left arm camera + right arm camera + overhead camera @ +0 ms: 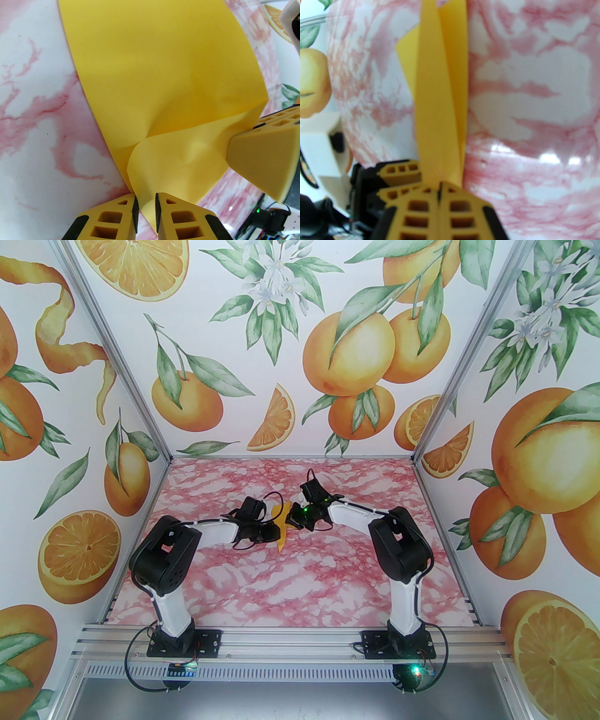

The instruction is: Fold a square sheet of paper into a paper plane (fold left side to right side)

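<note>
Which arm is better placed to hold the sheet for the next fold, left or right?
Right, probably. The right claw is shut on the square sheet of paper; the left claw has its jaws slightly apart around a loose curl of it, so its hold looks unsure.

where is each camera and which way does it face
top: above and behind the arm bases, looking down on the table; both arms show.
left wrist: on the left arm, facing the paper past its slightly parted jaws.
right wrist: on the right arm, facing the paper edge-on; its jaws pinch it.
shared: all see the paper.
</note>
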